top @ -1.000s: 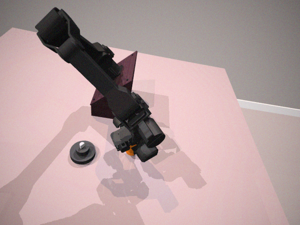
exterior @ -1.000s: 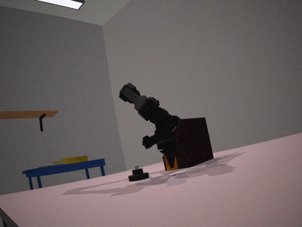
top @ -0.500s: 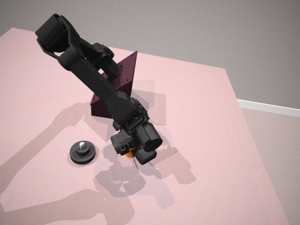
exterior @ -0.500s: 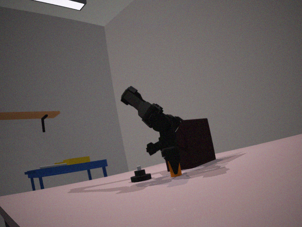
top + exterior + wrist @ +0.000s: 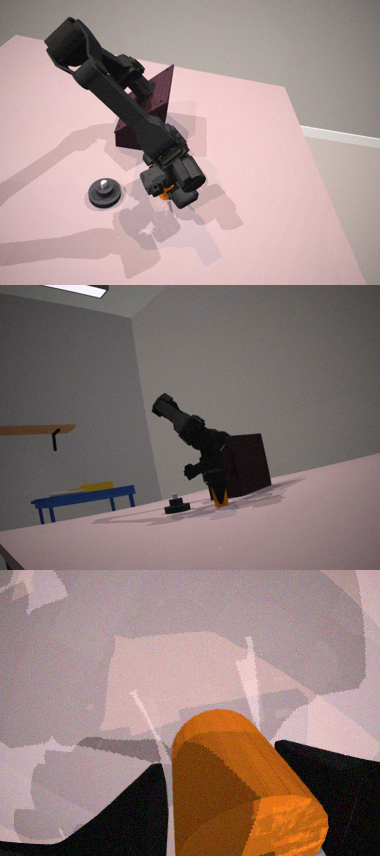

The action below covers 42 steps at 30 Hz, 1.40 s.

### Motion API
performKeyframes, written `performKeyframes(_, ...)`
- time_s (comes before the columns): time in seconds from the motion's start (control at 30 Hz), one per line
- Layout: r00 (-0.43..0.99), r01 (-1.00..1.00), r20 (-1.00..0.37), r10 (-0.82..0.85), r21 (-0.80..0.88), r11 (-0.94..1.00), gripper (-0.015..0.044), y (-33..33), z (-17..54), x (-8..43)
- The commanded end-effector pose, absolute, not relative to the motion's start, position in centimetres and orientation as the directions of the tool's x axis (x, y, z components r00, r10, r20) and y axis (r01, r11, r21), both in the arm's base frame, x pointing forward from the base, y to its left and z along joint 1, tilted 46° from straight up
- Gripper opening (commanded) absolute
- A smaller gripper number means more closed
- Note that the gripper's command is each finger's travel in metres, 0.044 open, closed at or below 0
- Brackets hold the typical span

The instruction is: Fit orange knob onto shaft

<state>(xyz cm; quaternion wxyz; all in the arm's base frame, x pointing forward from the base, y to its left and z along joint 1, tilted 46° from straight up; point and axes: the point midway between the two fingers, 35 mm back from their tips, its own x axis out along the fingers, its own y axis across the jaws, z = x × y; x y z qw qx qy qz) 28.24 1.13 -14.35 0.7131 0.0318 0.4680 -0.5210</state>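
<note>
The orange knob (image 5: 164,196) (image 5: 226,501) (image 5: 290,820) stands upright on the pink table. It is to the right of the pedestal in the top and exterior views, and its hole is hidden. My gripper (image 5: 167,199) (image 5: 220,501) (image 5: 221,762) is low around the knob with a finger on either side. It is slightly open, and a narrow gap shows between the left finger and the knob in the wrist view. The dark round pedestal (image 5: 104,202) (image 5: 177,509) has the bare silver shaft (image 5: 104,184) (image 5: 174,495) pointing up from its raised middle.
A dark maroon block (image 5: 125,139) (image 5: 248,466) with a sloping top stands behind the gripper, partly under the arm in the top view. The pink table (image 5: 261,153) (image 5: 276,530) ends at the right in the top view. A blue bench (image 5: 92,495) stands beyond the table.
</note>
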Motion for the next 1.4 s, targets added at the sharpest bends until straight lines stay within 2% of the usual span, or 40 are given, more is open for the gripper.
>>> performKeyframes(0.0,0.019,0.773,-0.701,-0.713,-0.442,0.455,0.0240,1.1,-14.3,28.2)
performKeyframes(0.1,0.019,0.773,-0.701,-0.713,-0.442,0.455,0.0240,1.1,-14.3,28.2)
performKeyframes(0.37,0.025,0.769,-0.701,-0.713,-0.442,0.461,0.0440,7.1,-8.7,28.0)
performKeyframes(1.37,0.025,0.769,-0.701,-0.713,-0.442,0.462,0.0440,3.8,-11.9,28.3)
